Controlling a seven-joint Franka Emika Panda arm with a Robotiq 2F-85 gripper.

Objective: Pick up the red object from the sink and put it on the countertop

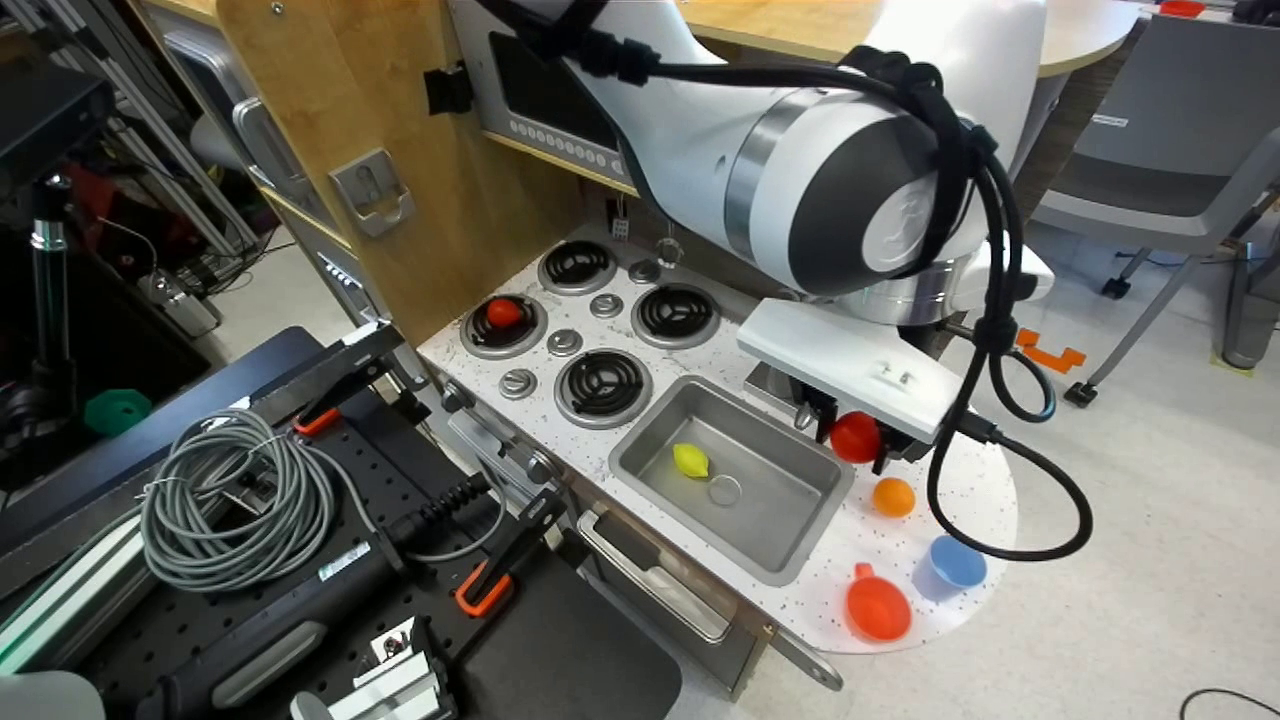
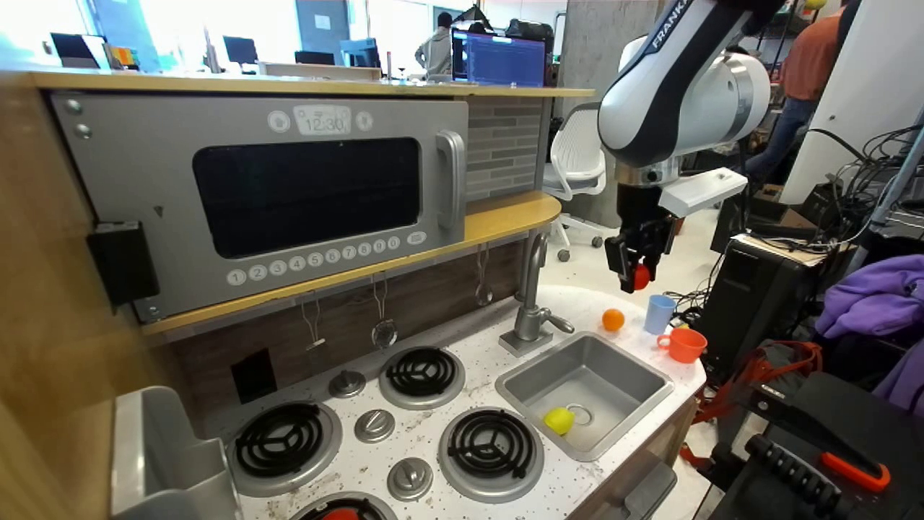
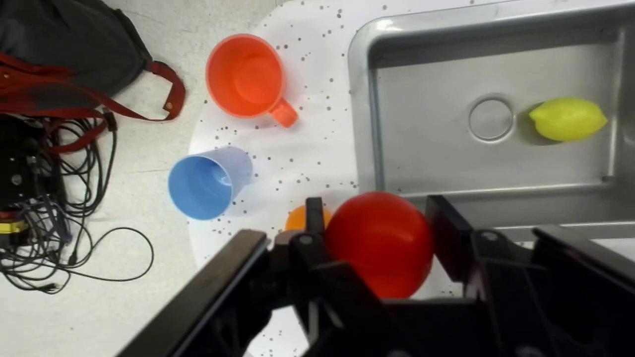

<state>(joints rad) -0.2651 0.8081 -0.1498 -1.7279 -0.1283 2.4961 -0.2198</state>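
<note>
gripper [image 1: 854, 442] hangs, in an exterior view, over what looks like the rounded end of the white countertop [image 1: 815, 602], clamped on a red ball [image 1: 855, 434] that i take for the wanted piece; the ball is outside the sink [image 1: 785, 510], so i'd judge the lifting done and the setting down to come. a second red piece [image 1: 503, 312] sits on a burner [image 1: 490, 340], no business of this job as far as i can tell. the black cable [image 1: 995, 332] loops down beside the gripper and could brush things on the way down. in an exterior view the fingers [image 2: 619, 261] point downward with the ball at their tips, probably so its underside meets the countertop first; the faucet [image 2: 533, 289] rises beside the sink, apart from the gripper, and would hinder a swing back. in the wrist view the pads [image 3: 449, 238] press the ball from opposite sides, the sensible hold for something round; let go too high, it may well roll. an orange ball [image 3: 296, 219] is partly hidden behind one finger, the blue cup [image 3: 211, 181] and red-orange mug [image 3: 245, 77] stand near the edge, and a yellow lemon [image 3: 568, 119] lies in the sink beside the drain [image 3: 490, 119].
</note>
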